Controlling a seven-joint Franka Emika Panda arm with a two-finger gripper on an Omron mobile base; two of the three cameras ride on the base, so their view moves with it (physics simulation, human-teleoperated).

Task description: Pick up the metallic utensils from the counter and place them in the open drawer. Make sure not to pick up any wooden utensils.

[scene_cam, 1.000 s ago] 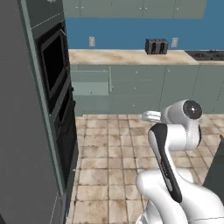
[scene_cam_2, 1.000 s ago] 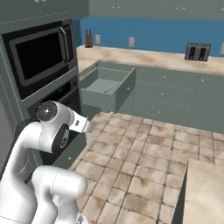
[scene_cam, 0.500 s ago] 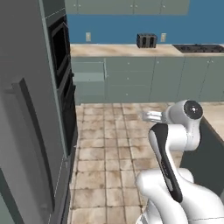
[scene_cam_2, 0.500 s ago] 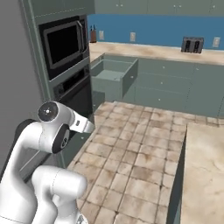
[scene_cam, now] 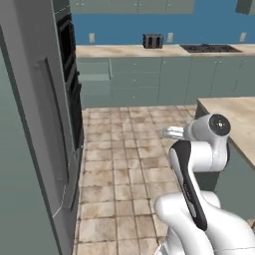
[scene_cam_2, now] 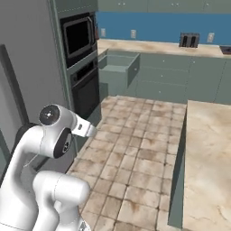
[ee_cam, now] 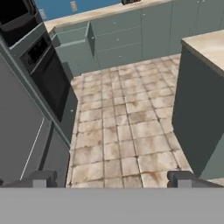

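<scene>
I am holding my gripper (ee_cam: pixel 112 178) fully open and empty; in the hand view its two dark fingertips (ee_cam: pixel 43 178) are standing far apart at the lower edge of the frame, with tiled floor (ee_cam: pixel 127 131) showing between them.

The counter (scene_cam_2: pixel 210 158), the beige-brown marbled slab, is occupying the lower right of the right base view and the right edge of the left base view (scene_cam: pixel 234 112); in the hand view its corner is sitting at the upper right (ee_cam: pixel 208 46). The part of its top that is showing is bare, and I cannot tell from these frames where the metallic utensils or the wooden utensils are lying.

The open drawer (scene_cam_2: pixel 118 68) is projecting from the grey-green cabinets in the upper middle of the right base view, just to the right of the black oven (scene_cam_2: pixel 85 90). In the hand view it is appearing at the upper left (ee_cam: pixel 72 37), and in the left base view at the middle left (scene_cam: pixel 94 74).

A toaster (scene_cam_2: pixel 189 40) is standing on the long worktop (scene_cam_2: pixel 153 46) against the blue wall at the top of the right base view. A hob (scene_cam: pixel 206 48) is lying at the upper right of the left base view.

No brand, label or legible writing is readable on any surface.
</scene>
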